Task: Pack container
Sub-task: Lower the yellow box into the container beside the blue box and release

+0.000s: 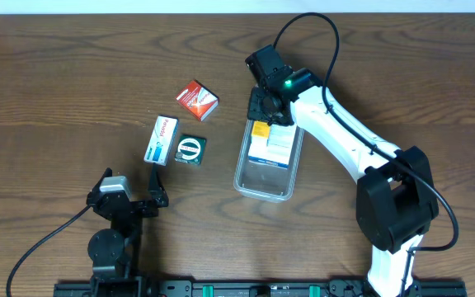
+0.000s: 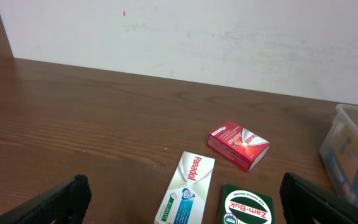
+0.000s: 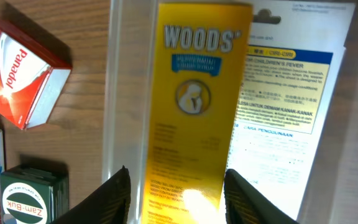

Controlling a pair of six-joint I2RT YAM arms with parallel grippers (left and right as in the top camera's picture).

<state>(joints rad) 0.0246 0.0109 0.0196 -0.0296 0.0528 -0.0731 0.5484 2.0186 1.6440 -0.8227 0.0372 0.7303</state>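
The container [image 1: 263, 190] is a clear plastic tray at table centre; it also shows in the right wrist view [image 3: 124, 93] and at the right edge of the left wrist view [image 2: 352, 142]. A yellow Woods box [image 3: 194, 93] lies in its far end [image 1: 260, 132] beside a white printed box [image 3: 291, 106]. My right gripper [image 3: 178, 180] hovers over that end [image 1: 268, 111], open, its fingers straddling the yellow box with a gap on the left side. My left gripper [image 1: 134, 183] is open and empty near the front left [image 2: 184, 182].
Three small boxes lie left of the container: a red Panadol box [image 1: 197, 100] [image 2: 238, 145] [image 3: 20, 68], a white Panadol box [image 1: 162, 139] [image 2: 186, 190], and a green Zam-Buk box [image 1: 191, 149] [image 2: 247, 205] [image 3: 33, 196]. A white wall backs the table.
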